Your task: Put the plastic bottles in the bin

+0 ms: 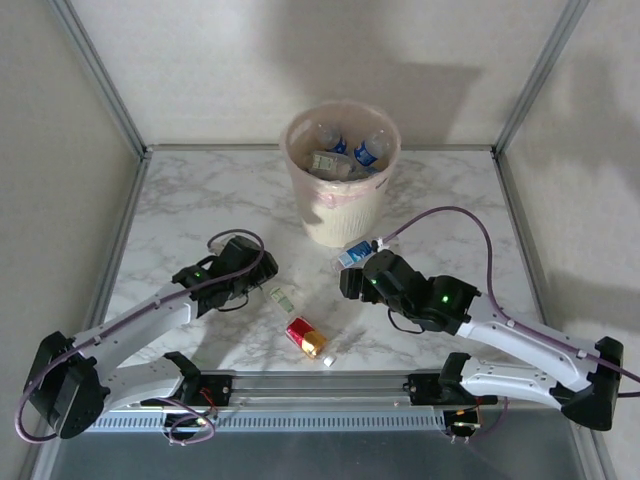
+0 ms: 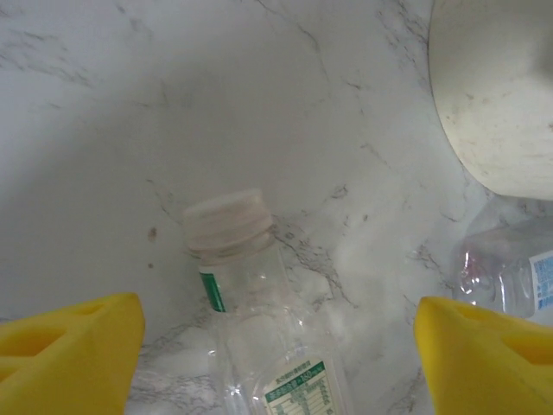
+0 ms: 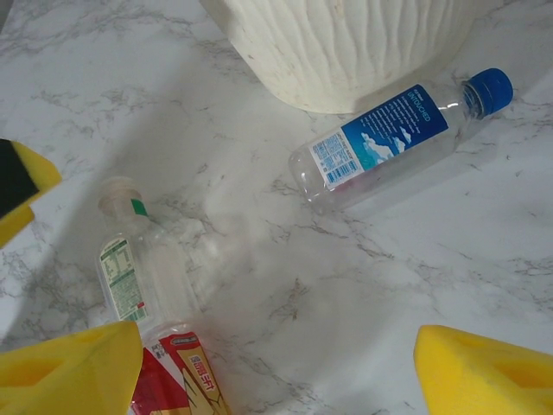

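The bin [image 1: 335,215] stands at the far middle of the table, its liner folded over the rim, and it already holds several bottles [image 1: 345,155].

Three are left out for you, all lying flat. The blue-label bottle [image 3: 389,143] is the longest and lies just beside the bin's foot, cap pointing away from your right gripper [image 3: 276,372]. That gripper hangs over bare marble near it with its pads spread wide and nothing between them. The green-label bottle [image 2: 259,294] lies under your left gripper [image 2: 276,350], whose pads [image 2: 69,346] stand apart on either side of it, clear of the plastic. The red bottle [image 1: 304,336] lies nearest the arm bases, touching the green one's base. A small white bit [image 1: 329,361], maybe a cap, lies next to it.

All three look empty, so expect them to be light, thin-walled and easily dented, and likely to roll. Take each one across the labelled body near mid-length and close gently.

Pale walls and metal posts box you in on three sides. The marble-pattern top [image 1: 200,190] looks smooth and slick, so a nudged bottle may skate away.
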Robot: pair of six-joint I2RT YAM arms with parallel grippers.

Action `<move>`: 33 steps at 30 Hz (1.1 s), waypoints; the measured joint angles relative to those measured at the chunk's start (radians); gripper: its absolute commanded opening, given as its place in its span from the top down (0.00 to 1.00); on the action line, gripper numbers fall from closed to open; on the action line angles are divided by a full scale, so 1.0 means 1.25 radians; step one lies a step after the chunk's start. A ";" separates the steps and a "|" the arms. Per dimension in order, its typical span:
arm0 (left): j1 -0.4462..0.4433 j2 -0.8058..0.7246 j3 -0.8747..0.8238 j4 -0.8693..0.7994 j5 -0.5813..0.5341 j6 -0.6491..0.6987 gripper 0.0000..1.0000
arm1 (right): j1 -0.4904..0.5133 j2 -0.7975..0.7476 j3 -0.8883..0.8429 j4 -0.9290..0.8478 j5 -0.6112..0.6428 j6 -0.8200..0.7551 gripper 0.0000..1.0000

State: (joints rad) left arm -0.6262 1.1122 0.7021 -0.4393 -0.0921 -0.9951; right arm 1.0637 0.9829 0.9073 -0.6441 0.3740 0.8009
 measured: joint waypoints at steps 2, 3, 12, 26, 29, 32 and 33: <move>-0.012 0.005 -0.013 0.018 0.002 -0.018 0.18 | 0.000 -0.013 -0.005 0.000 0.002 0.003 0.17; -0.018 0.010 -0.017 0.025 0.003 -0.025 0.18 | 0.000 -0.017 -0.009 0.000 0.003 0.003 0.17; -0.091 0.096 -0.034 0.092 0.023 -0.095 0.18 | 0.000 -0.010 -0.011 -0.010 0.023 0.012 0.14; -0.114 0.197 -0.050 0.160 0.048 -0.138 0.24 | 0.000 0.005 -0.023 -0.016 0.020 0.012 0.14; -0.116 0.212 -0.050 0.165 0.054 -0.143 0.29 | 0.000 0.005 -0.024 -0.018 0.020 0.012 0.14; -0.117 0.217 -0.050 0.179 0.056 -0.149 0.36 | 0.000 0.005 -0.025 -0.021 0.020 0.012 0.14; -0.117 0.217 -0.050 0.182 0.056 -0.150 0.37 | 0.000 0.004 -0.026 -0.021 0.020 0.012 0.14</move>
State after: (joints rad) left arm -0.7719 1.3830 0.6392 -0.2123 -0.0216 -1.1831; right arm 1.0641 0.9878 0.8749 -0.6701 0.3996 0.8158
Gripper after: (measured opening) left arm 0.658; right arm 0.860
